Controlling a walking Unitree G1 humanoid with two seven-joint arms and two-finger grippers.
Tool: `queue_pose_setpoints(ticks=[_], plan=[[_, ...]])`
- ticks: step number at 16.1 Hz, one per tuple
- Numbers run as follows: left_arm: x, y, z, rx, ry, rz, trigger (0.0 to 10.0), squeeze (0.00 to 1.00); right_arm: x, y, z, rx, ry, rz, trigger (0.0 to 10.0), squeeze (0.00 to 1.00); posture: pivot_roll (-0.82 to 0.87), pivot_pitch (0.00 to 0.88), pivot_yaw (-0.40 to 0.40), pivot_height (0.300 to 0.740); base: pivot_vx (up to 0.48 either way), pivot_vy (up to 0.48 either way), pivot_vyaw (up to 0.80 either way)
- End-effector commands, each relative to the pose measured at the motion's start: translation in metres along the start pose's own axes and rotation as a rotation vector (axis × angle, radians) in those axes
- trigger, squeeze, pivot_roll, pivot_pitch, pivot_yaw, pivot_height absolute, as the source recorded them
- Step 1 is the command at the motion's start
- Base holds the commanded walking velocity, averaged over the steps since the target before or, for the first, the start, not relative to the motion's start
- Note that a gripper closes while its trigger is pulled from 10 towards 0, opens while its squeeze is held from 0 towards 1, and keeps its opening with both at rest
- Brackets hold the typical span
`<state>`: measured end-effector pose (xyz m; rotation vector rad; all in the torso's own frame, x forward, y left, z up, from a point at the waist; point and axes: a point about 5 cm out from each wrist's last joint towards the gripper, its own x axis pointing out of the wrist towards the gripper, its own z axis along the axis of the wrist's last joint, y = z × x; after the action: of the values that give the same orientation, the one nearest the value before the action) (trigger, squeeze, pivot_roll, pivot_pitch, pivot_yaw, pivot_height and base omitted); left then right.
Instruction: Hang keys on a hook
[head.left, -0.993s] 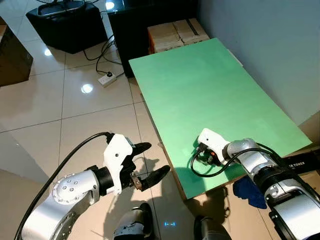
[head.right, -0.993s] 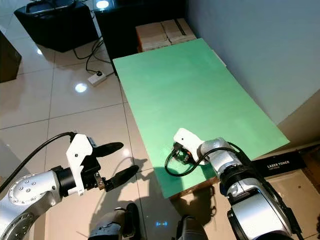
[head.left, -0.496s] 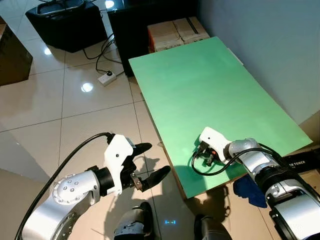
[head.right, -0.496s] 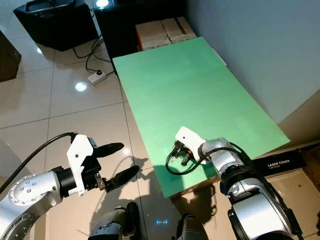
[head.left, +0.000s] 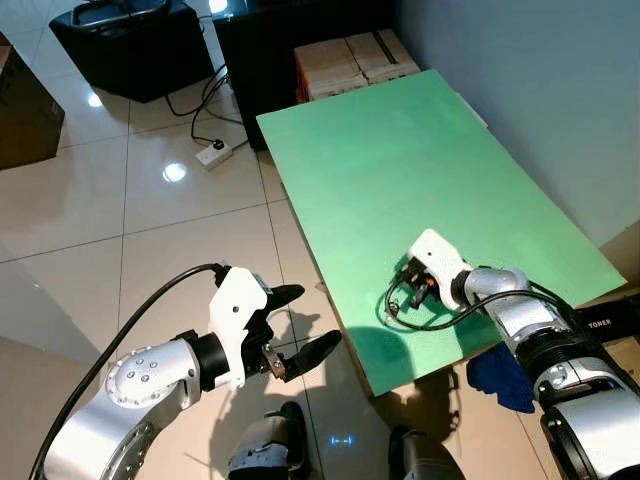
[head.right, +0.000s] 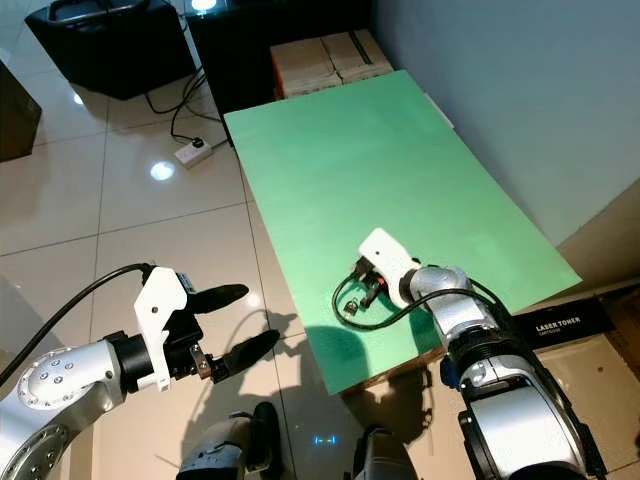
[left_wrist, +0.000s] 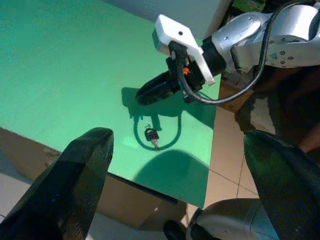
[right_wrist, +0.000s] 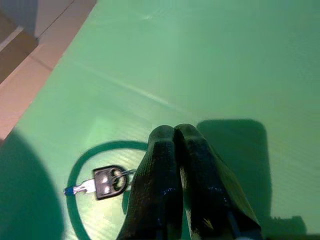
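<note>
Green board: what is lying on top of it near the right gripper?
On the green board lies a key on a small ring, beside the right gripper, whose fingers are shut and empty. The ring is clear of the fingers.

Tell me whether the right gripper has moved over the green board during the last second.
Yes. The right gripper, fingers shut, has moved farther onto the green board, away from its near edge, leaving the keys uncovered on the board.
</note>
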<state>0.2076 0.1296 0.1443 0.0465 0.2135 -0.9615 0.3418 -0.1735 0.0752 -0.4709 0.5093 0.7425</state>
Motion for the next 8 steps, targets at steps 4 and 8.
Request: queue_pose_setpoints(ticks=[4,8], plan=[[0.0,-0.003,0.001,0.005,-0.006,0.016,10.0,0.0,-0.012,0.002,-0.024,0.019,0.069,-0.063,10.0,0.0,0.03,0.251,0.051,0.74,0.0,0.0,0.0],[-0.001,-0.001,-0.01,0.023,0.006,0.105,10.0,0.0,-0.015,0.025,-0.029,0.173,-0.045,-0.188,10.0,0.0,0.04,0.184,0.037,0.74,0.0,0.0,0.0]])
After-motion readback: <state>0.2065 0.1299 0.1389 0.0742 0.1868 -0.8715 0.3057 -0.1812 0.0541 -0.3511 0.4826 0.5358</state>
